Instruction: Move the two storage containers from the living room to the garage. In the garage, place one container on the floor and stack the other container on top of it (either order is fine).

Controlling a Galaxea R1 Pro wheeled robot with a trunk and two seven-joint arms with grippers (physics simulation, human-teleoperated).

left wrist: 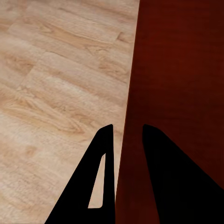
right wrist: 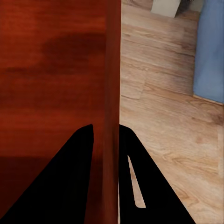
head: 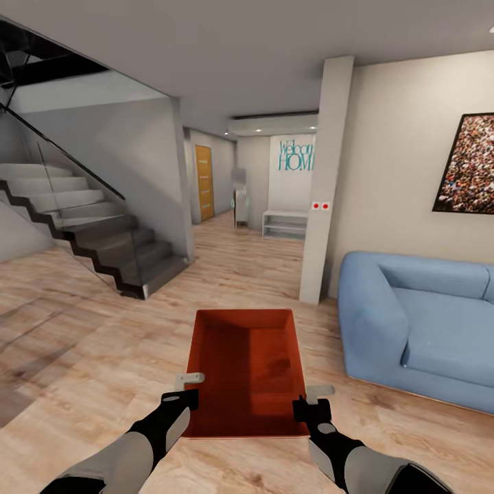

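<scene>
1. Head view: one storage container (head: pixel 247 370), an orange-red lidless rectangular box with thin straight walls and a finely ribbed bottom, is carried level in front of the robot, above the light wood-plank floor (head: pixel 82 357). Open side faces up. Its long axis runs straight away from the robot, toward the pillar (head: pixel 326 185) and the hallway with the orange-wood door (head: pixel 204 182). The left gripper (head: pixel 184 392) is on the left wall near the near corner; the right gripper (head: pixel 312 405) is on the right wall near the near corner. Blue sofa (head: pixel 412 322) to the right, staircase (head: pixel 96 233) to the left, framed picture (head: pixel 470 165) on the right wall.
2. Left wrist view: the left gripper (left wrist: pixel 127 140) straddles the container (left wrist: pixel 182 84) wall edge-on, one finger (left wrist: pixel 100 163) outside over the wood floor (left wrist: pixel 60 84), the other on the box's side. Jaws narrow, clamped on the wall.
3. Right wrist view: the right gripper (right wrist: pixel 106 135) straddles the container (right wrist: pixel 56 70) wall the same way, one finger (right wrist: pixel 135 158) on the floor side, the other inside the box. Jaws narrow, gripping the wall. Floor planks (right wrist: pixel 163 116) and a sofa edge (right wrist: pixel 210 51) lie beyond.
</scene>
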